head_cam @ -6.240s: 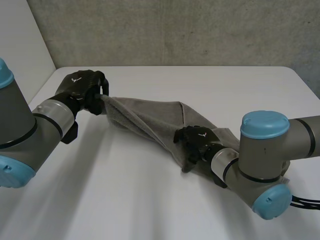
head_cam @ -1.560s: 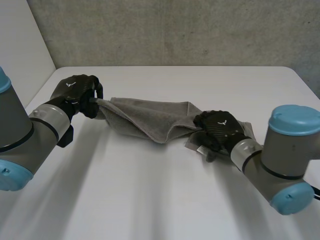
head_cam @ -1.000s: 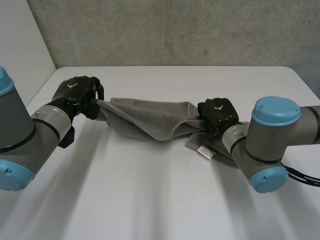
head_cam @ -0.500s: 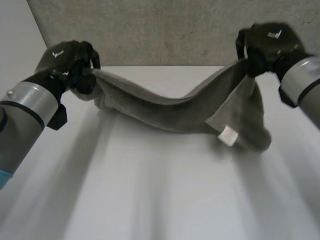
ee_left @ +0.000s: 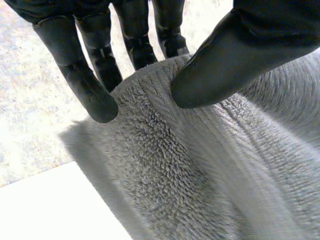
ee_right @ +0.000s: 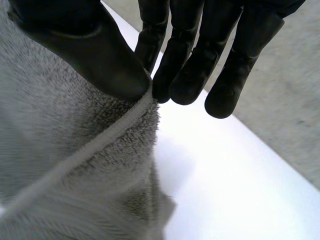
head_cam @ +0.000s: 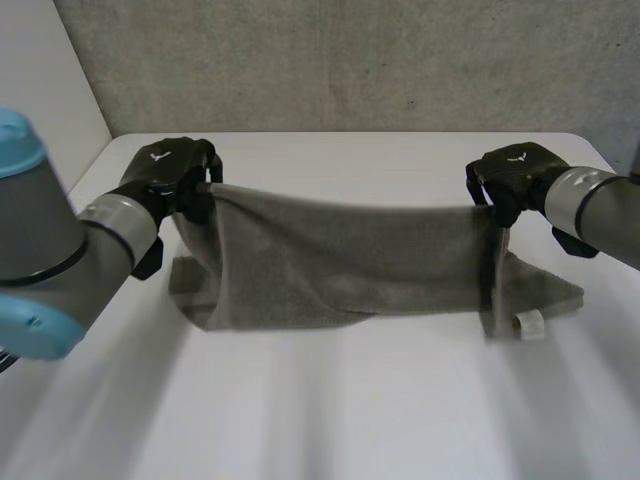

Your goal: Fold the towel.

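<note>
Both top corners of the towel (head_cam: 340, 260) were pinched by the fingers (ee_left: 92, 90) of the left hand (head_cam: 160, 175) and right hand (head_cam: 515, 178), stretched above the table (head_cam: 330, 420). It was judged soft and limp, best taken at corners.

I get bright, soft, even light over the white table (head_cam: 330, 420). The towel (head_cam: 340, 260) throws a faint grey shadow on the table just under and in front of it. My right wrist view shows a pale shadow beside the towel's hanging edge.

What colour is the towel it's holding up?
Plain grey, no pattern; the towel shows best in the head view.
</note>
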{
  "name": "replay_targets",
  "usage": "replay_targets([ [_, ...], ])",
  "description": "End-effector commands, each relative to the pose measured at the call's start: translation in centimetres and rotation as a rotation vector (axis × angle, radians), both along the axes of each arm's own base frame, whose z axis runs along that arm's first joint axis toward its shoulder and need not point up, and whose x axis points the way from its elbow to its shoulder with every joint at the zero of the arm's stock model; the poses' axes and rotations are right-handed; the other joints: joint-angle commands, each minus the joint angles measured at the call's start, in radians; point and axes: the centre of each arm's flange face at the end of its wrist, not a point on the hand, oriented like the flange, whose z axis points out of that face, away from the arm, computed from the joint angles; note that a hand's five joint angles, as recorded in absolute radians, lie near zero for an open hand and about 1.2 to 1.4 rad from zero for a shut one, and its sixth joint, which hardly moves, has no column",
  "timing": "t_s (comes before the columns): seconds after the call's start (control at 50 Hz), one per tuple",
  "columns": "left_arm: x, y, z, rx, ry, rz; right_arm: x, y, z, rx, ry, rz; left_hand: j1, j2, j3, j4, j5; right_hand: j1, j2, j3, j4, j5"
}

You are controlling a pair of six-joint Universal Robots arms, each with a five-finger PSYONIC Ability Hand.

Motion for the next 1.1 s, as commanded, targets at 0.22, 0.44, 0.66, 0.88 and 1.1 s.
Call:
replay_targets([
  [0.22,-1.1,-4.2,16.1,-0.672,0.224,0.065,3.7,-1.7,12.1,-0.762,-0.249,0.054,-0.092,-0.125,-0.153,-0.136,-0.309,0.053,0.075,0.051,0.054,0.05],
  [0.44,2.4,-2.7,8.5,-0.398,0.148,0.131,3.4,0.6,3.4,-0.329,-0.072,0.166,-0.092,-0.125,-0.153,-0.136,-0.309,0.053,0.075,0.051,0.054,0.05],
  [0.66,4.5,-0.3,1.7,-0.177,0.059,0.133,3.1,2.6,-2.8,-0.176,0.103,0.231,-0.092,-0.125,-0.153,-0.136,-0.309,0.053,0.075,0.051,0.054,0.05],
  [0.88,4.6,1.1,1.1,-0.151,0.061,0.112,2.9,3.5,-6.1,-0.037,0.065,0.2,-0.092,-0.125,-0.153,-0.136,-0.309,0.053,0.075,0.051,0.054,0.05],
  [1.1,4.7,1.0,0.1,-0.123,0.053,0.115,1.6,2.6,-11.3,0.049,0.091,0.052,-0.092,-0.125,-0.153,-0.136,-0.309,-0.412,-0.39,-0.414,-0.411,-0.414],
])
